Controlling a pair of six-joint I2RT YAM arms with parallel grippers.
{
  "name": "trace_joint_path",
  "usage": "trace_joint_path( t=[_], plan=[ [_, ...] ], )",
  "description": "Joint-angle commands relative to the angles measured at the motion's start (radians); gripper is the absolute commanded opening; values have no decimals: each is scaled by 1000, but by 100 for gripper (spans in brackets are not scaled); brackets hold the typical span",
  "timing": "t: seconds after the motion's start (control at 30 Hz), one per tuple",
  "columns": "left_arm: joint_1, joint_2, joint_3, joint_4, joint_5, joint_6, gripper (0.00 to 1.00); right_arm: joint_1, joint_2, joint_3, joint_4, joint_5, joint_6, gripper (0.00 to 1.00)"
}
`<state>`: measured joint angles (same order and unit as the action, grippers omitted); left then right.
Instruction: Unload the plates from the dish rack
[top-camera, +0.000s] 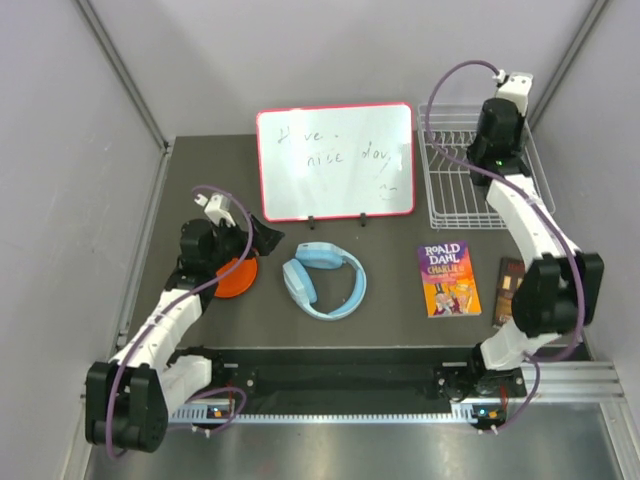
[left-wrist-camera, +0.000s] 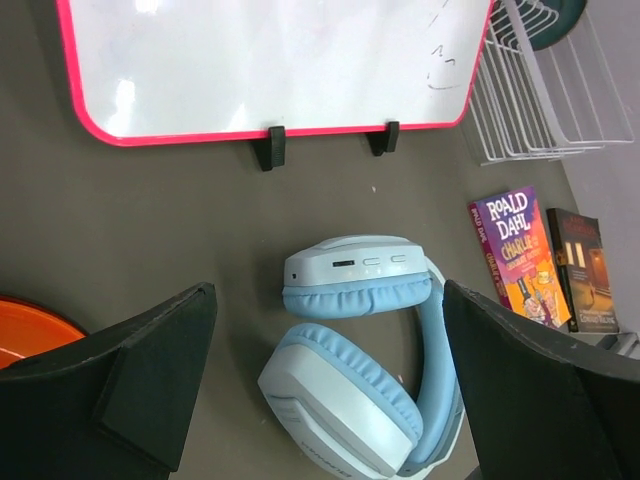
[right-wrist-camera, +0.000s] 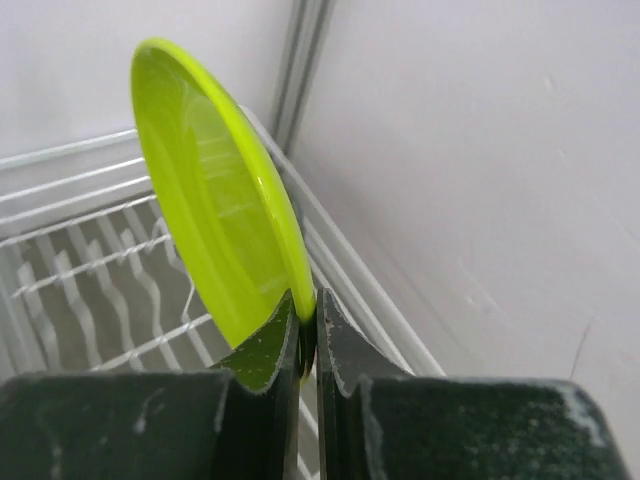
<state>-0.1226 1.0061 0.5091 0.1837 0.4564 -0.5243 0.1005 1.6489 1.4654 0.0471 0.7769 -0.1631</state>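
Note:
The white wire dish rack (top-camera: 455, 190) stands at the back right; it also shows in the left wrist view (left-wrist-camera: 540, 110) and the right wrist view (right-wrist-camera: 90, 265). My right gripper (right-wrist-camera: 308, 335) is shut on the rim of the yellow-green plate (right-wrist-camera: 215, 200) and holds it upright over the rack, by the rack's right side. In the top view the right gripper (top-camera: 497, 135) hides that plate. The orange plate (top-camera: 237, 277) lies flat on the table under my left arm and shows in the left wrist view (left-wrist-camera: 25, 330). My left gripper (left-wrist-camera: 330, 390) is open and empty above the headphones. A dark green rounded edge (left-wrist-camera: 555, 18) shows in the rack. The dark red plate is out of view.
A red-framed whiteboard (top-camera: 335, 162) stands at the back middle, left of the rack. Light blue headphones (top-camera: 325, 280) lie mid-table. A Roald Dahl book (top-camera: 448, 278) and a dark book (top-camera: 510, 290) lie in front of the rack. Grey walls close in on both sides.

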Motion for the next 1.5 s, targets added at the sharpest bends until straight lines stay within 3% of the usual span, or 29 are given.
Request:
trace_joint_path(
  t=[0.0,0.17,0.27,0.37,0.67,1.17,1.27,1.3,1.37,1.4,1.47],
  plan=[
    [-8,-43,23,60,56,-32,99,59,-308,-135,-150,-170,246,0],
    [-23,-57,17,177,116,-147,99,71,-607,-373,-288,-648,417,0],
    [-55,-35,23,253,136,-198,99,77,-739,-513,-289,-845,525,0],
    [-136,-21,32,283,82,-197,99,105,-833,-629,-274,-948,612,0],
    [-396,61,94,270,-113,-141,99,183,-971,-836,-176,-1054,760,0],
    [-552,213,151,359,-225,-128,98,346,-934,-1004,77,-1073,928,0],
    [-560,229,157,356,-246,-120,87,392,-908,-1001,114,-1053,935,0],
    [-561,224,154,352,-251,-115,73,398,-903,-999,112,-1044,935,0],
    [-562,213,146,333,-278,-105,58,401,-902,-999,114,-1041,933,1],
    [-562,200,140,329,-291,-100,36,401,-899,-998,114,-1042,932,1],
    [-562,184,141,304,-309,-79,5,401,-896,-990,111,-1050,929,2]
  ],
)
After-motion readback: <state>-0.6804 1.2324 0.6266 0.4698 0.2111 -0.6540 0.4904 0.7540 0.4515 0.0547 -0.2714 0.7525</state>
